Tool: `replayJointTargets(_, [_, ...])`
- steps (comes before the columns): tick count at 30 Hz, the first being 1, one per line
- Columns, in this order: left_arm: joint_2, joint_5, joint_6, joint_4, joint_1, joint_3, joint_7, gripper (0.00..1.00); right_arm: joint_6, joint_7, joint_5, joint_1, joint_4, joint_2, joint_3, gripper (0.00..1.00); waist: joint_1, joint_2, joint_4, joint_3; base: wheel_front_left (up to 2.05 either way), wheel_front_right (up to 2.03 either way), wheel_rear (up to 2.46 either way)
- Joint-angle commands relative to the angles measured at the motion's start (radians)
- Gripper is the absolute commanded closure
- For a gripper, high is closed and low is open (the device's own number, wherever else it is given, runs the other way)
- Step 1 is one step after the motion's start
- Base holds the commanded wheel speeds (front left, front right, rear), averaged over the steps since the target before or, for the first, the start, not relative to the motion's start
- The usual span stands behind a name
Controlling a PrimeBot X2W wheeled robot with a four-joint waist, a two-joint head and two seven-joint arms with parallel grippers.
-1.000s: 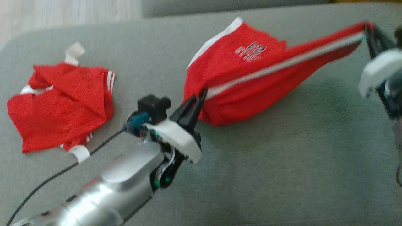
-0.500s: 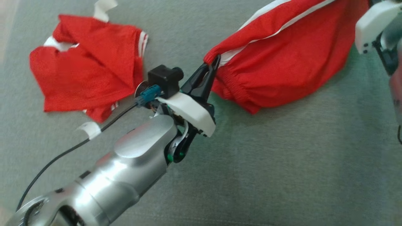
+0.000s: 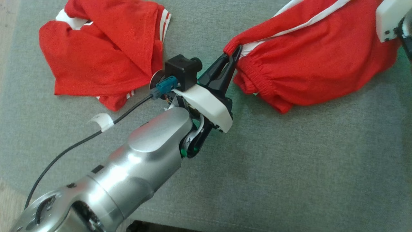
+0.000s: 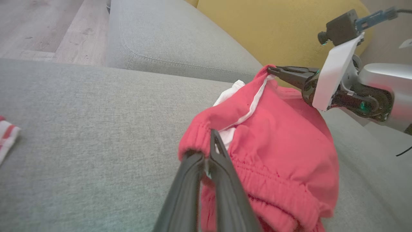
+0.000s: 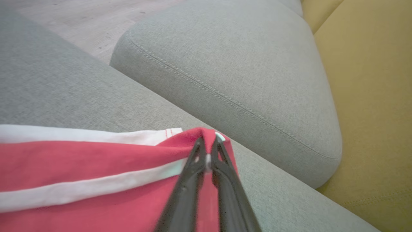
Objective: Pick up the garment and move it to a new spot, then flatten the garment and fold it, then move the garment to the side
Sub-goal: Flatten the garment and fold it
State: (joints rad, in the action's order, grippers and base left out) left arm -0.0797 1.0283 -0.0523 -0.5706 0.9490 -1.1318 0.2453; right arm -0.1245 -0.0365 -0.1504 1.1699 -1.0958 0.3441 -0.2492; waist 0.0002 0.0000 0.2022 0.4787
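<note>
Shorts [image 3: 309, 64] stretch from frame centre to upper right, left end effector [image 3: 237, 51] clenched on the waistband [image 3: 257, 77] (right end effector [image 5: 208, 148] pinches the far end).

grey fabric couch seat [image 3: 289, 161]; crumpled red shirt [image 3: 103, 54], white trim, lying at left.

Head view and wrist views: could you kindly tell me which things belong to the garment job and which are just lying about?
In the job:
red shorts, stretched between both arms
left jaws, shut on the waistband corner
right jaws, shut on the striped end
grey sofa seat beneath

Lying about:
red shirt, crumpled on the seat
yellow cushion
</note>
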Motion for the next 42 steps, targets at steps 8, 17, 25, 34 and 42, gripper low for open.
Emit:
replayJointTargets(8, [-0.008,-0.027,0.0,-0.003,0.031,0.095,0.016,0.0,-0.006,-0.06,-0.04,0.041,-0.037,-0.01,0.099,0.0,-0.0002,0.0,0.001,-0.041,0.0,0.0,0.0])
replayJointTargets(17, [-0.071,-0.152,-0.045,0.029,-0.034,0.265,0.016,0.0,-0.006,-0.191,0.019,-0.042,-0.041,-0.083,0.263,0.0,-0.0002,0.0,-0.043,-0.193,0.0,0.0,0.0])
replayJointTargets(25, [-0.166,-0.348,-0.113,0.11,-0.137,0.387,0.016,0.0,-0.006,-0.224,0.175,-0.197,0.122,-0.209,0.309,0.0,-0.0002,0.0,-0.095,-0.313,0.0,0.0,0.0])
replayJointTargets(34, [-0.227,-0.501,-0.179,0.203,-0.418,0.465,0.016,0.0,-0.006,-0.225,0.388,-0.671,0.532,-0.288,0.273,0.0,-0.0002,0.0,-0.139,-0.437,0.0,0.0,0.0])
replayJointTargets(42, [-0.193,-0.513,-0.188,0.271,-0.658,0.556,0.016,0.0,-0.006,-0.225,0.455,-0.982,0.713,-0.293,0.189,0.0,-0.0002,0.0,-0.152,-0.472,0.0,0.0,0.0])
